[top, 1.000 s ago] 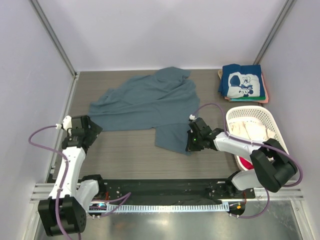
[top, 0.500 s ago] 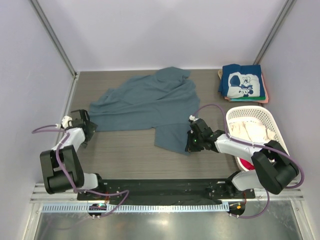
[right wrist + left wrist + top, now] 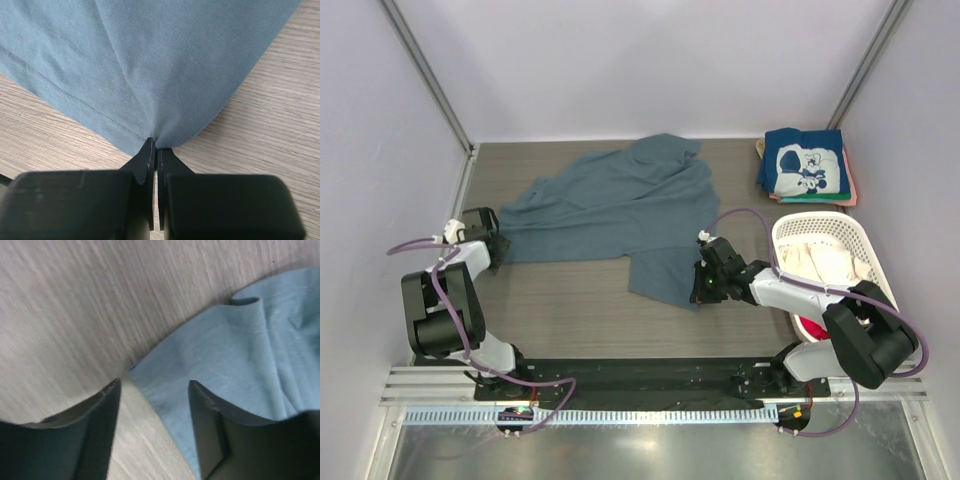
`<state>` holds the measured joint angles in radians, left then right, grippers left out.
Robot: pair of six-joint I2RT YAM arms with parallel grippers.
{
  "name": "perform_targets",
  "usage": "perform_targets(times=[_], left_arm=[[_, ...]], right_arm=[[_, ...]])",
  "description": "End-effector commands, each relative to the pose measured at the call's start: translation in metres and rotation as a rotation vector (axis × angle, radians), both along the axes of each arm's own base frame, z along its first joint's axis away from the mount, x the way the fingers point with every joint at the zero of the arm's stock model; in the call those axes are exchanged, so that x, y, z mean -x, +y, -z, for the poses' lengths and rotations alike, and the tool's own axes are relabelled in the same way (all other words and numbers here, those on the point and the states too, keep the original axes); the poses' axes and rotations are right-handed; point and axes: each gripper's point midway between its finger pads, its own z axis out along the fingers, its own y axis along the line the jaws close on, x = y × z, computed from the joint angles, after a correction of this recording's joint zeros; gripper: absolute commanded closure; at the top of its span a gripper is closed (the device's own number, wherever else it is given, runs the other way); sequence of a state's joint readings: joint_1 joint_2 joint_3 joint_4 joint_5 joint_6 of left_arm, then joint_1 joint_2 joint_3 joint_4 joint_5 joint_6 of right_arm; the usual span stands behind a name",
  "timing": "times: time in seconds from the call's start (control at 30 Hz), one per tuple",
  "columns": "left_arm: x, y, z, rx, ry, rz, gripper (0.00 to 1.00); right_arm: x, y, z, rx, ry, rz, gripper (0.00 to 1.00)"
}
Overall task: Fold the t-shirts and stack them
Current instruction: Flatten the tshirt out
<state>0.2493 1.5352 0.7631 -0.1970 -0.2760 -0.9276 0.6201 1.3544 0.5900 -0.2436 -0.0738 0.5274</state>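
Soft slate-blue shirt point(image 3: 620, 205) lies rumpled on wood-grain surface point(image 3: 570, 300); right claw point(image 3: 155, 145) pinches its hem, left claw point(image 3: 155, 384) spread around a corner.

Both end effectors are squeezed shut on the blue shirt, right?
Not both. The right end effector is shut on the blue shirt. But the left wrist view shows the left end effector open, with the shirt's corner between its fingers.
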Motion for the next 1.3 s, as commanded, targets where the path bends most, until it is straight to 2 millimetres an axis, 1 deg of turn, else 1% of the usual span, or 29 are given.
perform_targets(times=[0.0,0.07,0.1,0.2,0.23,0.27,0.3,0.33,0.43,0.47,0.5,0.57,0.6,0.63,0.7,0.73,0.83,0.87,0.93,0.97,1.03,1.07,1.1,1.13,1.17,1.27], left_arm=[[-0.013,0.000,0.001,0.021,-0.044,-0.008,0.52],[-0.016,0.001,0.003,0.020,-0.045,-0.005,0.60],[-0.017,0.000,0.004,0.023,-0.045,0.001,0.68],[-0.023,-0.001,0.003,0.027,-0.054,0.017,0.84],[-0.024,-0.001,0.002,0.026,-0.056,0.020,0.94],[-0.024,-0.001,-0.001,0.022,-0.064,0.023,0.98],[-0.025,-0.001,-0.004,0.021,-0.073,0.026,1.00],[-0.025,-0.002,-0.006,0.021,-0.079,0.029,1.00],[-0.021,-0.004,-0.022,0.021,-0.111,0.032,1.00],[-0.016,-0.006,-0.024,0.026,-0.106,0.035,1.00],[-0.016,-0.007,-0.037,0.022,-0.144,0.035,1.00],[-0.009,-0.011,-0.045,0.029,-0.157,0.042,1.00],[-0.005,-0.013,-0.054,0.025,-0.182,0.045,1.00],[0.000,-0.015,-0.055,0.029,-0.178,0.046,1.00],[0.008,-0.018,-0.059,0.035,-0.183,0.050,1.00],[0.013,-0.020,-0.066,0.035,-0.199,0.053,1.00],[0.025,-0.025,-0.075,0.035,-0.219,0.059,1.00],[0.029,-0.025,-0.077,0.034,-0.221,0.058,1.00],[0.037,-0.028,-0.079,0.038,-0.213,0.065,1.00],[0.039,-0.029,-0.085,0.036,-0.228,0.068,1.00],[0.046,-0.035,-0.088,0.052,-0.225,0.084,1.00],[0.048,-0.037,-0.094,0.053,-0.243,0.088,1.00],[0.050,-0.038,-0.096,0.055,-0.248,0.093,1.00],[0.055,-0.041,-0.095,0.065,-0.236,0.097,1.00],[0.058,-0.043,-0.101,0.063,-0.256,0.100,1.00],[0.068,-0.048,-0.106,0.071,-0.258,0.107,1.00]], right_arm=[[0.009,-0.007,0.009,0.033,0.022,-0.013,0.99],[0.009,-0.007,0.009,0.035,0.020,-0.015,0.99],[0.009,-0.007,0.009,0.033,0.018,-0.012,0.99],[0.009,-0.008,0.008,0.034,0.014,-0.010,0.99],[0.009,-0.008,0.008,0.033,0.013,-0.010,0.99],[0.008,-0.008,0.006,0.029,0.003,-0.008,0.99],[0.007,-0.009,0.005,0.029,-0.001,-0.005,0.99],[0.008,-0.009,0.005,0.028,-0.004,-0.004,0.99],[0.008,-0.009,-0.002,0.016,-0.018,0.000,0.99],[0.008,-0.009,-0.005,0.010,-0.019,0.003,0.99],[0.007,-0.007,-0.012,-0.008,-0.033,0.010,0.99],[0.009,-0.008,-0.019,-0.019,-0.034,0.019,0.99],[0.009,-0.008,-0.024,-0.030,-0.040,0.028,0.99],[0.011,-0.009,-0.031,-0.045,-0.053,0.037,0.99],[0.011,-0.009,-0.041,-0.064,-0.067,0.050,0.99],[0.013,-0.010,-0.048,-0.076,-0.081,0.056,0.99],[0.017,-0.015,-0.058,-0.082,-0.088,0.070,0.99],[0.017,-0.016,-0.067,-0.095,-0.112,0.077,0.99],[0.021,-0.020,-0.072,-0.093,-0.113,0.086,0.99],[0.021,-0.021,-0.084,-0.118,-0.140,0.097,0.99],[0.025,-0.025,-0.091,-0.127,-0.151,0.111,0.99],[0.026,-0.026,-0.102,-0.154,-0.174,0.123,0.99],[0.027,-0.026,-0.108,-0.169,-0.185,0.131,0.99],[0.031,-0.028,-0.110,-0.177,-0.183,0.137,0.99],[0.031,-0.028,-0.117,-0.198,-0.189,0.152,0.99],[0.037,-0.033,-0.133,-0.234,-0.213,0.174,0.99]])
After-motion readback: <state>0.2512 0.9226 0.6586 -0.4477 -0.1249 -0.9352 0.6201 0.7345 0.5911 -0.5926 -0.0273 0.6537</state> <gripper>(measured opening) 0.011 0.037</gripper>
